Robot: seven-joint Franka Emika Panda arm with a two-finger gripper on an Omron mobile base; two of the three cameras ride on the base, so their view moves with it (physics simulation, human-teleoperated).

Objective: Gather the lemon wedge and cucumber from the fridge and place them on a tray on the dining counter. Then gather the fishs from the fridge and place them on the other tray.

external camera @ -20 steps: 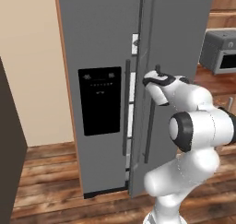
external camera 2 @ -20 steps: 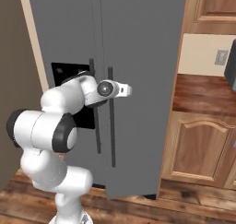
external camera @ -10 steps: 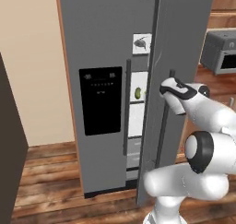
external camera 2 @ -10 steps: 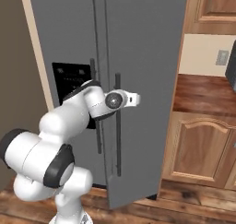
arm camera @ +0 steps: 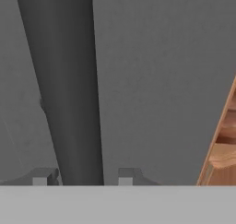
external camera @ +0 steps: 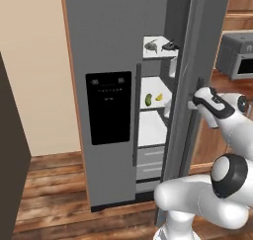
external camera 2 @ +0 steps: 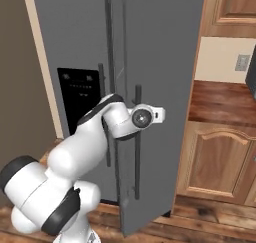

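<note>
Grey steel makes up the tall double-door fridge, whose right door stands swung partly open, showing white shelves inside, while the left door with the black dispenser panel is closed. Beside it to the right are brown wooden cabinets, and a wooden plank floor lies below. The white arm reaches to the long dark vertical door handle of the open door, and the fingers sit one on each side of that bar, open around it. On the top shelf lie two small grey fish side by side. On the middle shelf the slim green cucumber stands near the small yellow lemon wedge, the two just apart.
</note>
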